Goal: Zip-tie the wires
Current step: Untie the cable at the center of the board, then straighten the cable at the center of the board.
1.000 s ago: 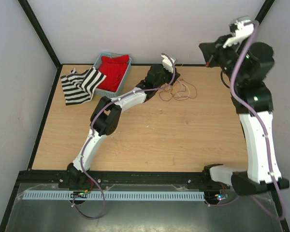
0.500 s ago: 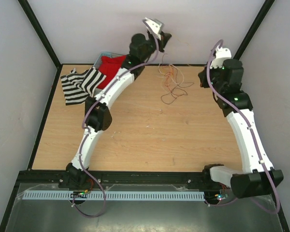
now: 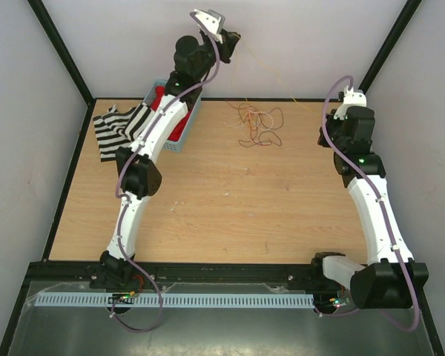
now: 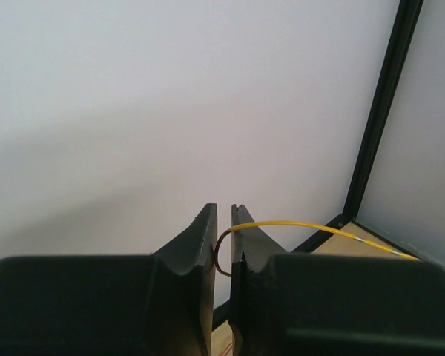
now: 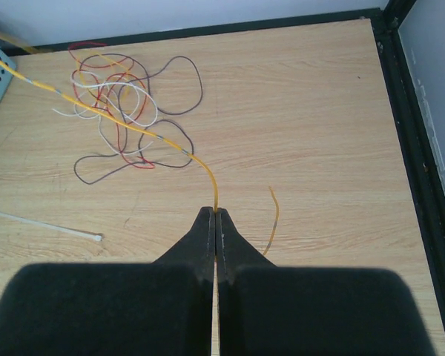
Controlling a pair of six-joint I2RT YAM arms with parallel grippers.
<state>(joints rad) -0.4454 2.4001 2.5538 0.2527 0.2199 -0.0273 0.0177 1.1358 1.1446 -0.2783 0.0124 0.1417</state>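
**Yellow strand strung in the air between two arms, wire bunch lying on the table**

Yellow is the colour of the one thin strand (image 5: 137,127) that both arms hold. The right arm's fingers (image 5: 216,213) are clenched tight on it well above the table, with a short loose tail curling just beside them. From there the strand rises leftward, crossing above the rest of the wires (image 3: 256,124). These are a loose tangle of red, orange, dark brown and pale loops lying at the far middle of the table (image 3: 230,215).

The left arm is raised high against the far wall. Its fingers (image 4: 222,222) are drawn almost together, and the strand hooks through the narrow slot between them, apparently pinched there.

The likely trouble is the strand slipping out of that thin left grip if the arms pull further apart. A hard pull could also drag or scatter the tangle beneath. The whitish zip tie (image 5: 44,223) lies flat on the table, well apart from the wires, and nothing is bundled yet.

The table is pale wood grain with a black edge. At its far left is a blue basket (image 3: 179,141) holding red cloth (image 3: 175,127), with a black-and-white striped cloth (image 3: 119,132) beside it. Plain pale walls and black frame posts enclose the space.
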